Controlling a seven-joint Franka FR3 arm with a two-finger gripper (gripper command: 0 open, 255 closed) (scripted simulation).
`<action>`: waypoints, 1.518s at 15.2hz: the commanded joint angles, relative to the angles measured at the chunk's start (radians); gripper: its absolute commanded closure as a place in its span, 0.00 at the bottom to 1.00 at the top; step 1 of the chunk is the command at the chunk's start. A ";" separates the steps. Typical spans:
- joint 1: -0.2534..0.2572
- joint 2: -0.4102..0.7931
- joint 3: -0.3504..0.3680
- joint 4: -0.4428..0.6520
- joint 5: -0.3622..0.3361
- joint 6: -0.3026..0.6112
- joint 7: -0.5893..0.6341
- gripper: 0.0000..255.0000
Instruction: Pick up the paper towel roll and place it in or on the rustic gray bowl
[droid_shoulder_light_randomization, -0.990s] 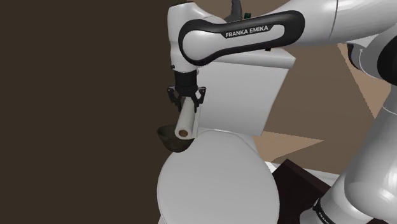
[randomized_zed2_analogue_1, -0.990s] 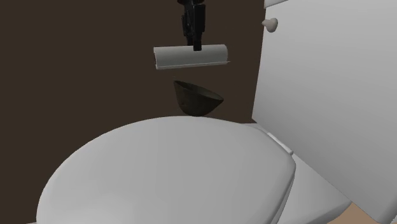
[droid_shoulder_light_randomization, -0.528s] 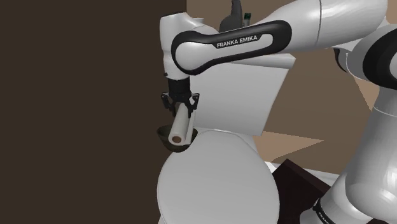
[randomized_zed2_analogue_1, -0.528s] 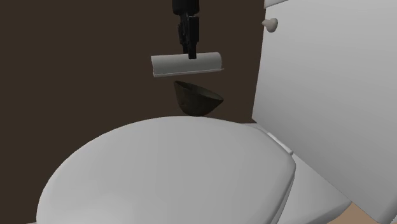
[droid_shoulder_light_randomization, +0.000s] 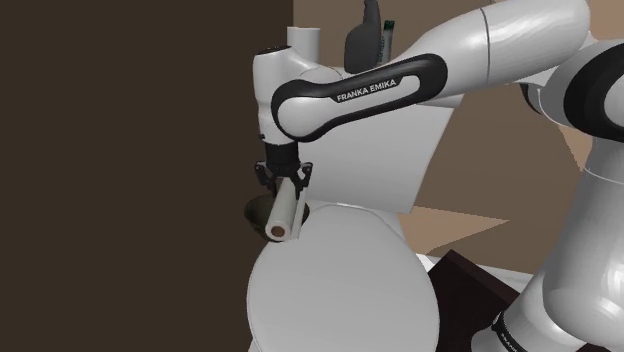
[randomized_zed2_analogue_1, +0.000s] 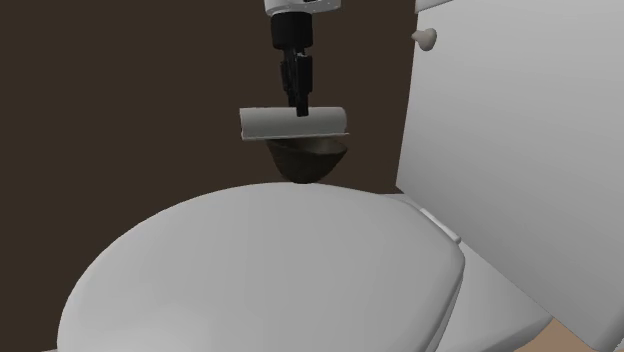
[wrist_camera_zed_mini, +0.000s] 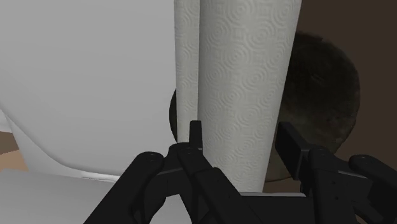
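Over the mouth of the dark bowl, paper towel roll hangs horizontal, long axis crosswise to the bowl. Its underside sits at or just above the rim; contact cannot be confirmed. Both ends reach past the rim in the second exterior view, with more overhang on that view's left.

Step in hand, by my reading: placing. The roll is too long to drop inside, so it should end up bridging the rim.
- Nudge toward the second exterior view's right so the overhang evens out.
- Lower until both sides of the rim take the weight.
- Part the fingers slowly, then lift straight up, so the embossed sheet does not drag.
- Risk: a small round-bottomed bowl may tip under an uneven load.

Gripper comes straight down from above, clamped on the roll near mid-length. In the wrist view one black finger presses each side of the roll, bowl interior beyond.

Bowl rests at the far edge of the closed toilet lid, tank near it.
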 joint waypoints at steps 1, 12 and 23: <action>0.001 0.009 -0.001 -0.022 -0.006 0.030 0.006 1.00; 0.001 0.009 -0.002 -0.022 -0.006 0.030 0.006 0.00; 0.006 -0.008 0.005 0.084 0.008 -0.091 -0.005 0.00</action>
